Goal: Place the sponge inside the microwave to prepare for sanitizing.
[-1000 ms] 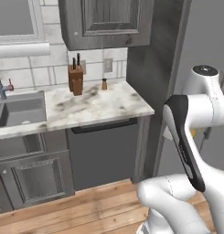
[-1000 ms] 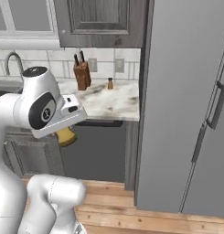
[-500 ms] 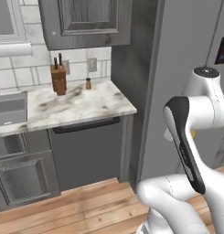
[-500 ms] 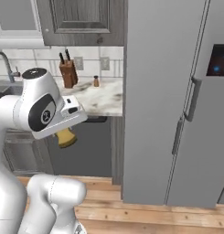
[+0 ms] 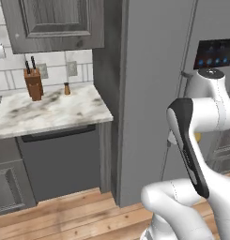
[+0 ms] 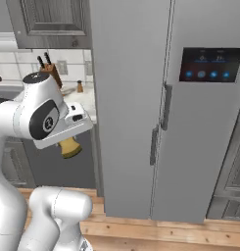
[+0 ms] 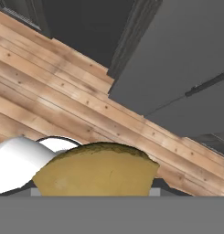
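Arm folded up close over base, hand pointing down toward wood floor [image 7: 63, 96] before grey fridge [image 6: 141, 98]. Gripper [image 6: 70, 147] apparently clamped on sponge [image 7: 97, 171]; fingers hidden. Sponge yellow-brown, rounded chunk, bulging below hand.

Glossy white rounded arm [image 5: 201, 117] segments with dark grey joint bands.
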{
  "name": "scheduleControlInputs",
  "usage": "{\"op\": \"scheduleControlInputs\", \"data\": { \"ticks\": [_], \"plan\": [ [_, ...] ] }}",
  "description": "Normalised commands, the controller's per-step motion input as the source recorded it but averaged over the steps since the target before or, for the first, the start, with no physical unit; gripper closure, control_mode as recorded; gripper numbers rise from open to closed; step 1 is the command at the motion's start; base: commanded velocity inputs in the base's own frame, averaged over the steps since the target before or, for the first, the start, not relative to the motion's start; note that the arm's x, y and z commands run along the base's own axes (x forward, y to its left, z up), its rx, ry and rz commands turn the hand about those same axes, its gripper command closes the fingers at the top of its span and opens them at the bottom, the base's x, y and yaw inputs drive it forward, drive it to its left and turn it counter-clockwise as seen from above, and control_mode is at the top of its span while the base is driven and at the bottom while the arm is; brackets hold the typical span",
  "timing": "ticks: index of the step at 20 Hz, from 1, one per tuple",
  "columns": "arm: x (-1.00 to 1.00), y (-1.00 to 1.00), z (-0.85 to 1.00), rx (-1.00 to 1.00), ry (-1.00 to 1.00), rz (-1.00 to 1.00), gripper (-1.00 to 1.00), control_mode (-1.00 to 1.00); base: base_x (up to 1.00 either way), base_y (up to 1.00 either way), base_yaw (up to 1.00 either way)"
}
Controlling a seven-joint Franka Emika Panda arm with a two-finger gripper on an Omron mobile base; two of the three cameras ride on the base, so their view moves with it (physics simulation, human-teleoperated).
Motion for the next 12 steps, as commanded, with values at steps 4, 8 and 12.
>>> {"op": "scheduleControlInputs", "data": {
  "ticks": [4, 8, 12],
  "plan": [
    [0.00, 0.00, 0.00, 0.00, 0.00, 0.00, 1.00, 1.00, 0.00, -0.98, 0.07],
    [0.00, 0.00, 0.00, 0.00, 0.00, 0.00, 1.00, 1.00, -0.22, -0.57, 0.02],
    [0.00, 0.00, 0.00, 0.00, 0.00, 0.00, 1.00, 1.00, -0.51, -0.46, 0.00]
  ]
}}
